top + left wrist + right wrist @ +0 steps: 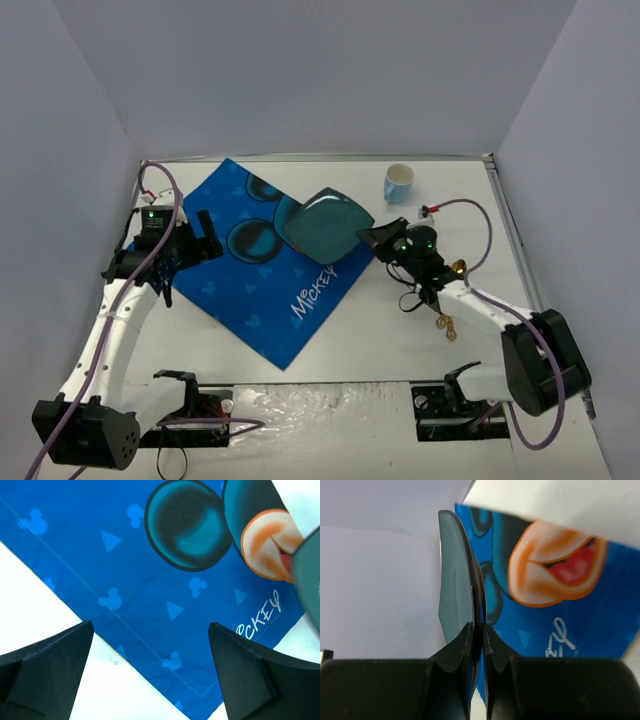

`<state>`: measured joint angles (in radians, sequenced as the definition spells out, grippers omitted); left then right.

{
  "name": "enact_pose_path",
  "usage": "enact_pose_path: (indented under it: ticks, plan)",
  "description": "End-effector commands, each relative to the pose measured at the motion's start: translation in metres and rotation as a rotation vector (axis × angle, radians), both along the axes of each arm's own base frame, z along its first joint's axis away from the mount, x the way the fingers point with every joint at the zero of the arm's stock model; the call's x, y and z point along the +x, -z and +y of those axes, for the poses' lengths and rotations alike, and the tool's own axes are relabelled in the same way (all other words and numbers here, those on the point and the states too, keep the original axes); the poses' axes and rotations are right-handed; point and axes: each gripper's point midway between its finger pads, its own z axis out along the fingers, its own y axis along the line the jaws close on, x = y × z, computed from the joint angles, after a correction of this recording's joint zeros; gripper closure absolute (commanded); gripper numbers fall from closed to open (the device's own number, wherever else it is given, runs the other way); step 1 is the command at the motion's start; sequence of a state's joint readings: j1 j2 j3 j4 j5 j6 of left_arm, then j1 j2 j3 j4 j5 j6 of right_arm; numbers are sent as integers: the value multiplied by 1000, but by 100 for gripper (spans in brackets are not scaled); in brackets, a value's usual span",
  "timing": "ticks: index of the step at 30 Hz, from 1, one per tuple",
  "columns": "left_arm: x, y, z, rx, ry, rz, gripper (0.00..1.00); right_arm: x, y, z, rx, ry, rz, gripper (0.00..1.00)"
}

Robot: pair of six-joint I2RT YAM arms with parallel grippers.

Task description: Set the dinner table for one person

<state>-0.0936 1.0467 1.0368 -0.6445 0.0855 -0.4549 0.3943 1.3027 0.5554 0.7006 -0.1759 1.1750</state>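
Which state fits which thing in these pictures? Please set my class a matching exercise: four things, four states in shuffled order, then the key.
Things
1. plate
2. cup
3. placemat
4. left gripper

States
A. open, above the placemat's edge
B. lying flat and askew on the dinner table
C. clamped at its rim by the right gripper
D. standing upright near the table's far edge, touched by nothing

Pairs: 1-C, 2-D, 3-B, 4-A
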Motion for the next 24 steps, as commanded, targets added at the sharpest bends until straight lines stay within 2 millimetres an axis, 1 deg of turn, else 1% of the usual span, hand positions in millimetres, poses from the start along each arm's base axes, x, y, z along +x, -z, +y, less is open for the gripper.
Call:
enact_pose_path:
  ticks: [1, 2, 4, 5, 6, 9, 11, 12, 14, 17, 20, 22, 24]
  plan:
    - [-3, -34, 16, 40, -47, -57, 3, 21, -129, 54, 274, -64, -394, 100]
    - [-4, -37, 18, 44, -53, -62, 3, 20, -124, 65, 278, -83, -392, 100]
    - [-5, -43, 20, 47, -63, -79, 3, 23, -120, 89, 299, -115, -416, 100]
    - [-7, -43, 21, 46, -66, -79, 3, 23, -119, 96, 308, -128, -422, 100]
    - [-7, -43, 22, 44, -71, -81, 3, 27, -111, 109, 315, -140, -411, 100]
    - [-10, -42, 22, 39, -73, -79, 3, 36, -103, 131, 337, -157, -423, 100]
    - [-11, -39, 22, 39, -75, -73, 3, 38, -91, 146, 333, -179, -414, 100]
    - [-12, -39, 22, 41, -77, -72, 3, 38, -96, 153, 354, -190, -428, 100]
    - [-14, -38, 23, 44, -78, -70, 3, 42, -87, 165, 361, -204, -419, 100]
    - [-15, -36, 24, 46, -81, -66, 3, 45, -83, 181, 373, -220, -420, 100]
    - [-17, -36, 25, 50, -83, -65, 3, 45, -82, 191, 403, -223, -419, 100]
    - [-18, -35, 25, 51, -84, -65, 3, 42, -77, 198, 416, -227, -407, 100]
    - [-18, -34, 25, 52, -84, -61, 3, 40, -75, 202, 434, -220, -398, 100]
